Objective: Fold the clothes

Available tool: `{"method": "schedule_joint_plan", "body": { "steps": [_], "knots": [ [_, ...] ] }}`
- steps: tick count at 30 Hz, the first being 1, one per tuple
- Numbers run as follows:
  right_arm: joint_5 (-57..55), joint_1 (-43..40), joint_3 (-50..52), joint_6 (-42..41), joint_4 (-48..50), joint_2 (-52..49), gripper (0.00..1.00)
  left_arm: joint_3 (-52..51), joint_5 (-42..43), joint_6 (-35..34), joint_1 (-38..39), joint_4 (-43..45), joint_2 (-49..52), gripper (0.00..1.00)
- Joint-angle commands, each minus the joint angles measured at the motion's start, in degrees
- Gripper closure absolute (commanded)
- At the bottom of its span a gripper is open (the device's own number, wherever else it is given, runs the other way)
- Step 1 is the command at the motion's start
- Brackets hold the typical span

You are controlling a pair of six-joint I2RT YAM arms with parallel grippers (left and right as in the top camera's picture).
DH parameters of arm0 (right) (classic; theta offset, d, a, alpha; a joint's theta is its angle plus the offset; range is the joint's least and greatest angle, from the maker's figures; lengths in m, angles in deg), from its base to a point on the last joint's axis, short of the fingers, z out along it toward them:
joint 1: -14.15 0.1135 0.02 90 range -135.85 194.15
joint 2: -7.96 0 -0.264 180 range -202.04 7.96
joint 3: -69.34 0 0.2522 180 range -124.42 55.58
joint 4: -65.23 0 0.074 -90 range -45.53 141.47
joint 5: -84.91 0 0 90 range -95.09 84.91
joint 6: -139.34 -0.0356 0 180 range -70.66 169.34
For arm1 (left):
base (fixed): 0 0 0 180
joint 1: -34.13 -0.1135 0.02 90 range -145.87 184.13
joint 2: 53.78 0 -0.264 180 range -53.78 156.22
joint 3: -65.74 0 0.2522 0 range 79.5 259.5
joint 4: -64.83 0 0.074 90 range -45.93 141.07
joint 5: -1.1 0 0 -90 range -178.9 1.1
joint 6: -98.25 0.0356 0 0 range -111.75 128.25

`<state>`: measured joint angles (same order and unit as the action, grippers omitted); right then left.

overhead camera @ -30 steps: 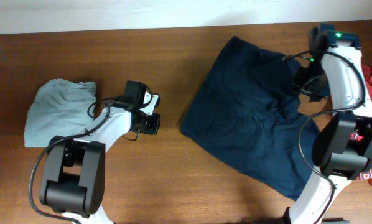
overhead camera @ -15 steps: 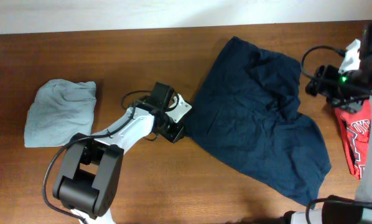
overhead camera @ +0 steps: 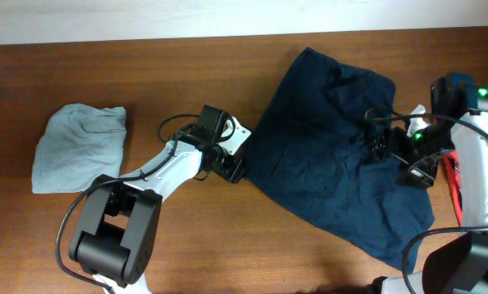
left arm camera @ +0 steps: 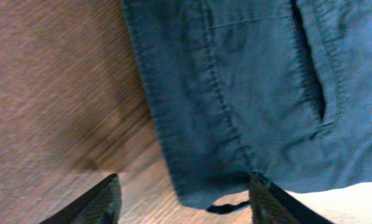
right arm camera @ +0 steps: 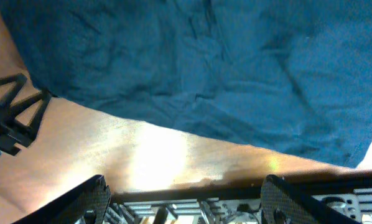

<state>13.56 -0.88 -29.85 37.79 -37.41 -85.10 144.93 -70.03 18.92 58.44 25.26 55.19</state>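
Your left gripper point(left arm camera: 183, 202) stands with its jaws apart and empty; the hem corner of the navy shorts point(left arm camera: 254, 93) lies between them, though you cannot tell whether they touch it; your right gripper point(right arm camera: 186, 199) is spread wide above the shorts' other side, holding nothing; the shorts lie rumpled on the table point(overhead camera: 187, 73) toward its right; well apart to the left sits the grey-green garment point(overhead camera: 77, 147) — and a red garment point(overhead camera: 454, 180) shows beside the right arm.
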Motion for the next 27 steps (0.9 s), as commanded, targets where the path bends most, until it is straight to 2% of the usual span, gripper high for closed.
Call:
{"method": "schedule_joint_plan", "body": {
  "steps": [1, 5, 9, 14, 16, 19, 21, 25, 27],
  "knots": [
    [1.3, -0.4, 2.7, 0.6, 0.8, 0.0, 0.18, 0.8, 4.6, -6.9, 0.1, 0.5, 0.8, 0.38],
    [1.3, -0.4, 2.8, 0.7, 1.0, 0.0, 0.19, 0.8, 4.5, -13.3, 0.1, 0.0, 0.8, 0.48],
    [1.3, -0.4, 2.8, 0.9, 1.2, 0.0, 0.2, 0.8, 4.5, -19.4, -0.1, -2.2, 0.8, 0.5],
    [1.3, -0.4, 2.8, 1.9, 1.3, 0.1, 0.23, 0.8, 3.9, -19.1, -0.1, -2.4, 1.1, 0.59],
    [1.3, -0.4, 2.8, 1.9, 1.2, 0.1, 0.23, 0.8, 7.2, -18.0, -0.1, -0.7, 1.6, 0.66],
    [1.3, -0.4, 2.8, 1.9, 1.2, 0.2, 0.24, 0.9, 11.7, -17.7, -0.1, 0.9, 1.6, 0.8],
    [1.3, -0.4, 2.8, 1.9, 1.2, 0.2, 0.24, 1.6, 11.8, -17.6, -0.1, 0.0, 1.6, 0.98],
    [1.0, -0.4, 3.1, 2.6, 1.2, 0.1, 0.23, 4.2, 10.1, -17.1, -2.5, -4.5, 1.5, 1.0],
    [1.1, -0.4, 4.4, 2.5, 1.5, 0.1, 0.23, 7.0, 5.6, -17.1, -5.1, -9.3, 1.0, 1.0]
  ]
}}
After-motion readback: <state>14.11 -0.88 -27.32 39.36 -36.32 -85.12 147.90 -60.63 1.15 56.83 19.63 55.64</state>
